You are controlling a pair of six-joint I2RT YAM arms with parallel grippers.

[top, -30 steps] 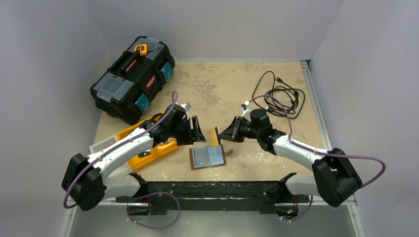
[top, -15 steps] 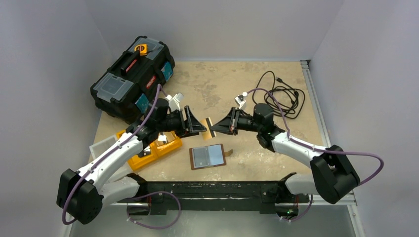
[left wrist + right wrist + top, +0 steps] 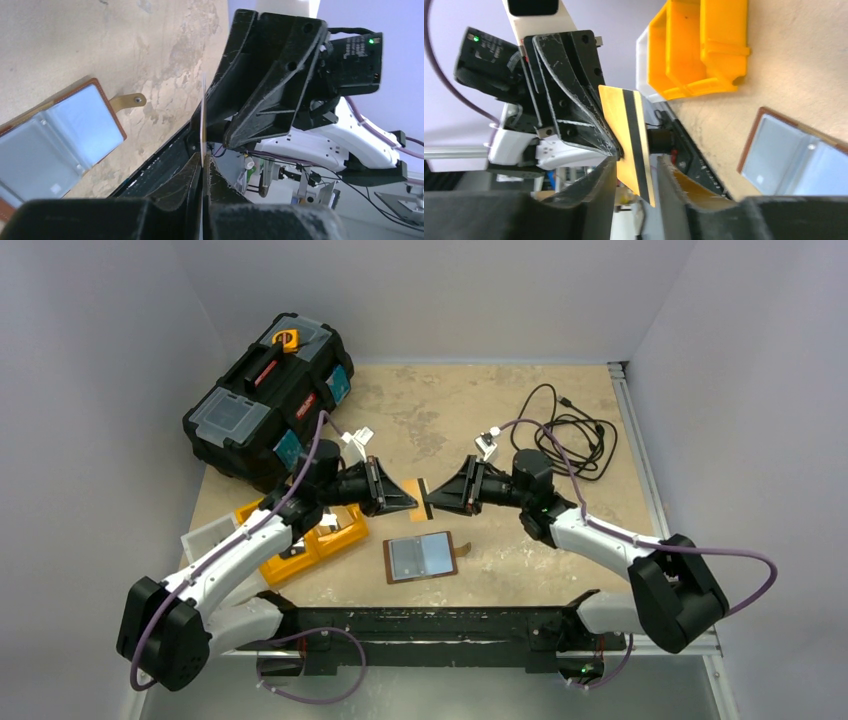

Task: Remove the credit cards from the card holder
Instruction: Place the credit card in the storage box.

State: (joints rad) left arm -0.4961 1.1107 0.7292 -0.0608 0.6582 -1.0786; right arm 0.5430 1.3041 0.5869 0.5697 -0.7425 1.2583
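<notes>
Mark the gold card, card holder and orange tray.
gold card [image 3: 630, 142]: right wrist view, black stripe.
card holder [image 3: 421, 557]: top view, pale inner panel.
orange tray [image 3: 694, 50]: right wrist view, side wall.

Bright diffuse light falling from above, casting faint shadows; card holder [image 3: 421, 557] windows glaring mildly; wrist foregrounds blurring

Black toolbox [image 3: 268, 400], orange tray [image 3: 694, 45], coiled cable [image 3: 585, 440]
</notes>
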